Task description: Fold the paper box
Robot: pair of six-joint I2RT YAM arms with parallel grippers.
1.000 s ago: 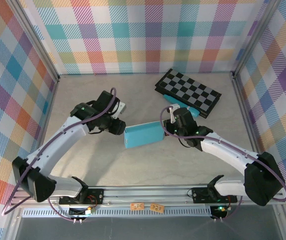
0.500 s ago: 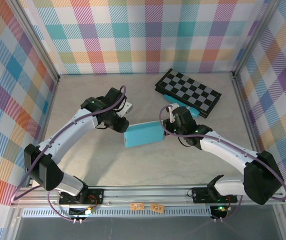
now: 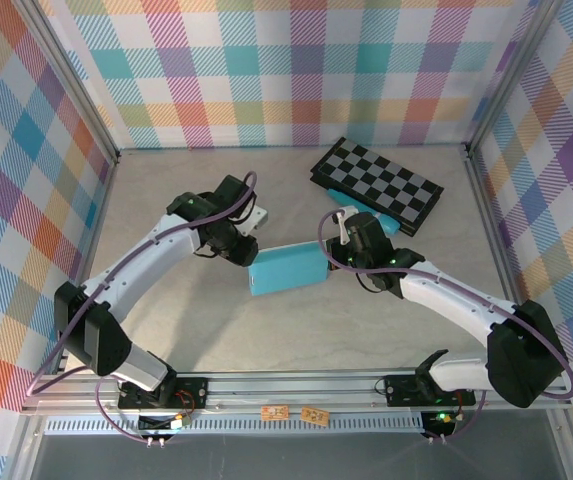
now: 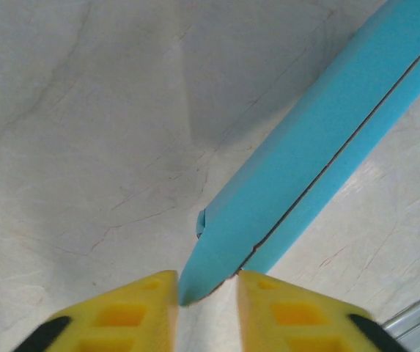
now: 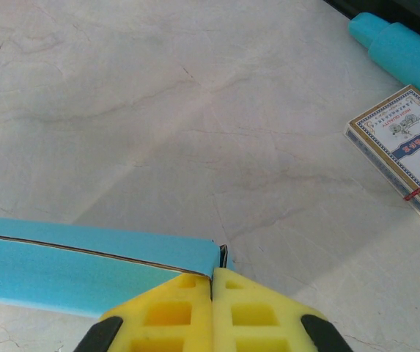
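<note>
The paper box (image 3: 288,270) is a flat teal-blue rectangle held just off the pale table between my two grippers. My left gripper (image 3: 246,254) is at its left end. In the left wrist view the box (image 4: 305,169) runs up to the right and its corner sits between my left gripper's (image 4: 207,293) yellow fingers, which stand apart; the corner touches the left finger. My right gripper (image 3: 332,258) is at the right end. In the right wrist view its fingers (image 5: 212,282) are pressed together on the thin edge of the box (image 5: 85,271).
A black-and-grey checkerboard (image 3: 378,183) lies at the back right with a slim teal tube (image 3: 366,212) (image 5: 404,55) along its near side. A deck of cards (image 5: 404,150) lies on the table. Plaid walls ring the table; a metal rail (image 3: 286,385) runs along the front.
My left arm has moved slightly down and to the right, bringing its gripper in at the box's left end. The right arm and the box have hardly moved.
</note>
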